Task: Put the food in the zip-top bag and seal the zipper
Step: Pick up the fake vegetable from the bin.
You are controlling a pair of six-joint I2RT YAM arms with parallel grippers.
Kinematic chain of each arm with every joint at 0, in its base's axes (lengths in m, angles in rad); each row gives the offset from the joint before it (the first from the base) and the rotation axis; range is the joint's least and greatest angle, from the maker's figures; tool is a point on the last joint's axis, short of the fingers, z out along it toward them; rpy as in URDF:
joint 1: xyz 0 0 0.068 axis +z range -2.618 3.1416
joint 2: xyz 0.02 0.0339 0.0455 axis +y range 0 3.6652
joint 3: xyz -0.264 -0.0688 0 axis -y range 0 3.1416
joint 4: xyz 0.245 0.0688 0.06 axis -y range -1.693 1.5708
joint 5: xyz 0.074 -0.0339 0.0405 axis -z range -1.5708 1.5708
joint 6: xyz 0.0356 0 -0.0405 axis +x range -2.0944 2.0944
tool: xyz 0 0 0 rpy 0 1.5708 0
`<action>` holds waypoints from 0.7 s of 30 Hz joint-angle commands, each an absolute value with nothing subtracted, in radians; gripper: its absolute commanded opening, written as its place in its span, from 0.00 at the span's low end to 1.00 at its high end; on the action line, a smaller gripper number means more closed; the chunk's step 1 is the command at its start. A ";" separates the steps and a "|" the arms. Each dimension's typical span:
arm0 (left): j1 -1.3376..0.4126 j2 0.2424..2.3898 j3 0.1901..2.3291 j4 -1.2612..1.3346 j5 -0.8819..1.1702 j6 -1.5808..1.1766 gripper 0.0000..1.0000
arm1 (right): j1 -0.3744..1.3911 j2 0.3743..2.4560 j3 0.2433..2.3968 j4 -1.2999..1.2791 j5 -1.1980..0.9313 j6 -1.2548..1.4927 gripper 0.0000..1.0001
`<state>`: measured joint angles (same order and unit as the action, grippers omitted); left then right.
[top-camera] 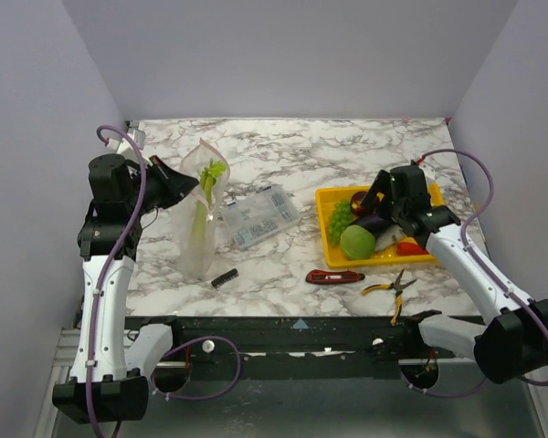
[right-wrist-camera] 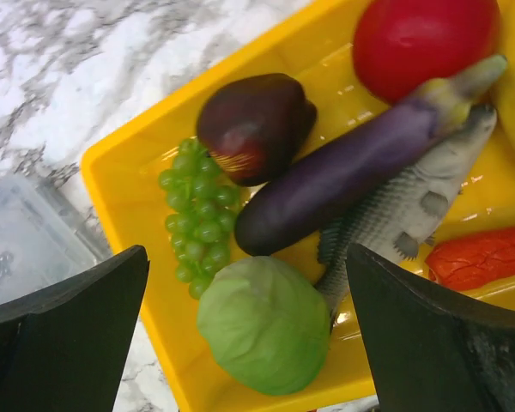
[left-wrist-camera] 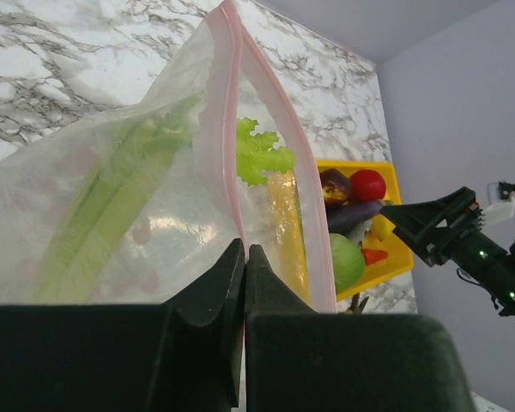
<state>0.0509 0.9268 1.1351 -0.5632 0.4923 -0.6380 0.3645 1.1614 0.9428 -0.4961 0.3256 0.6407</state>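
Note:
The clear zip-top bag [top-camera: 199,219] stands upright at the left with pale green celery [top-camera: 201,205] inside. My left gripper [left-wrist-camera: 243,251] is shut on the bag's edge by the pinkish-red zipper [left-wrist-camera: 279,154]; the mouth gapes open. My right gripper [right-wrist-camera: 247,253] is open and empty, hovering over the yellow tray [right-wrist-camera: 137,184], with the green cabbage [right-wrist-camera: 262,335] between its fingers. Green grapes [right-wrist-camera: 197,219], purple eggplant [right-wrist-camera: 352,176], red tomato [right-wrist-camera: 425,43], red chili [right-wrist-camera: 481,257] and a dark purple fruit [right-wrist-camera: 253,124] lie in the tray.
A grey toy fish [right-wrist-camera: 403,215] lies in the tray too. A clear compartment box [top-camera: 256,214] sits mid-table. A red-handled knife [top-camera: 333,276], yellow-handled pliers [top-camera: 391,287] and a small black piece [top-camera: 224,278] lie near the front edge. Walls enclose three sides.

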 commanded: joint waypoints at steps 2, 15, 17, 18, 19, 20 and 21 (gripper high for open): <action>0.035 0.917 1.116 -0.494 0.567 -0.614 0.00 | 0.252 1.203 0.896 -0.459 0.234 0.805 1.00; 0.003 0.914 1.109 -0.522 0.584 -0.578 0.00 | 0.082 1.232 0.760 -0.256 0.240 0.880 0.95; -0.025 0.915 1.112 -0.520 0.592 -0.580 0.00 | 0.068 1.255 0.746 -0.205 0.214 0.890 0.94; -0.030 0.916 1.112 -0.519 0.596 -0.581 0.00 | 0.066 1.269 0.736 -0.177 0.214 0.898 0.93; -0.033 0.915 1.111 -0.518 0.601 -0.581 0.00 | 0.065 1.281 0.733 -0.165 0.216 0.913 0.93; -0.036 0.913 1.113 -0.518 0.604 -0.583 0.00 | 0.059 1.299 0.732 -0.163 0.216 0.926 0.93; -0.039 0.911 1.114 -0.519 0.607 -0.583 0.00 | 0.055 1.313 0.732 -0.161 0.217 0.939 0.93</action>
<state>-0.0185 0.9176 1.0981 -0.5243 0.5629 -0.6003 0.0738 1.2617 0.7551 -0.2390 0.2398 0.8780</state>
